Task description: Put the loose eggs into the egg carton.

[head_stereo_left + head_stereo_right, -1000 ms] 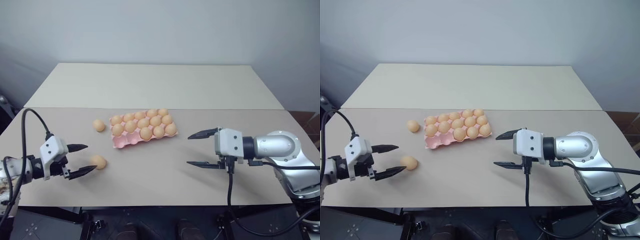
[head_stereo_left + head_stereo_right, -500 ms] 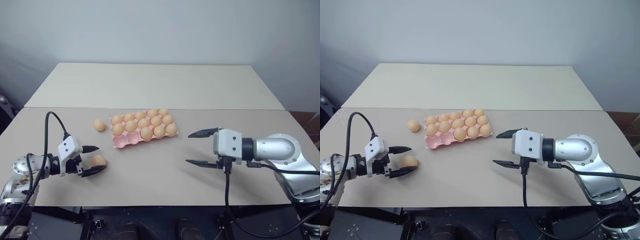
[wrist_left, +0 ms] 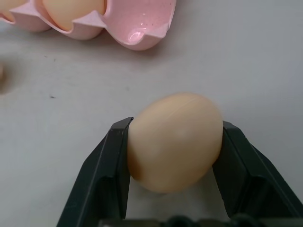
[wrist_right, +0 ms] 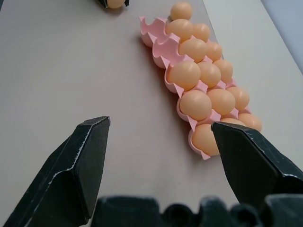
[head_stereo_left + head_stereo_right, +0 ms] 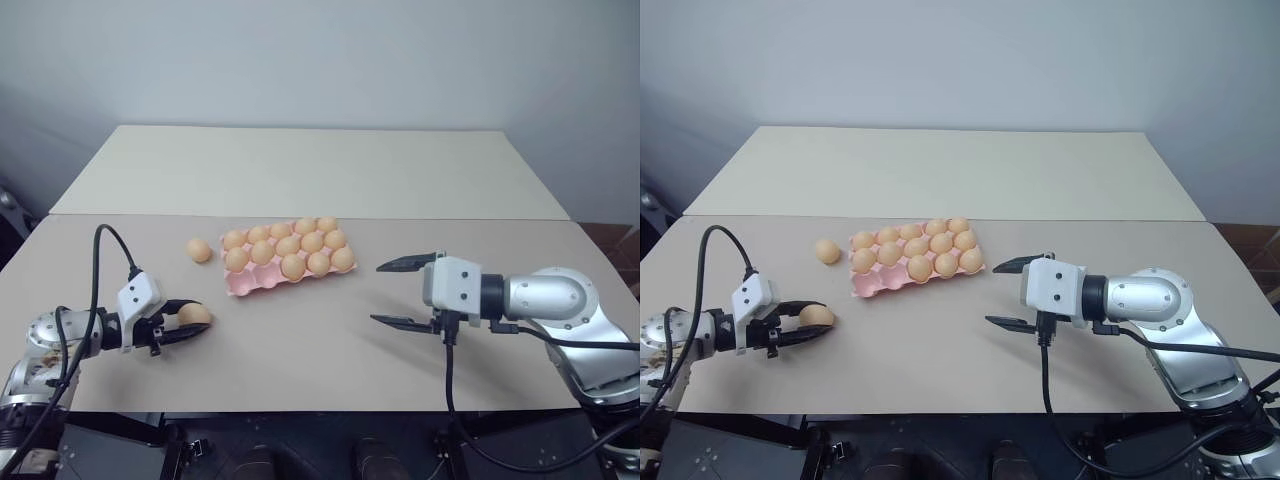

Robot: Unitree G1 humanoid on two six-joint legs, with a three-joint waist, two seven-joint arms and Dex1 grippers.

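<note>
Now our left tool was clamped on one loose egg resting on the surface, near the egg carton. Our right tool hung open. We judged a gentle, straight lift best before carrying it to an empty cup.

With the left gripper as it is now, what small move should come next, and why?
Probably a short lift. The left gripper is shut on a loose egg that looks to rest on the table. The egg carton has empty cups along its near-left edge, so the egg must clear the rim before going across.
</note>
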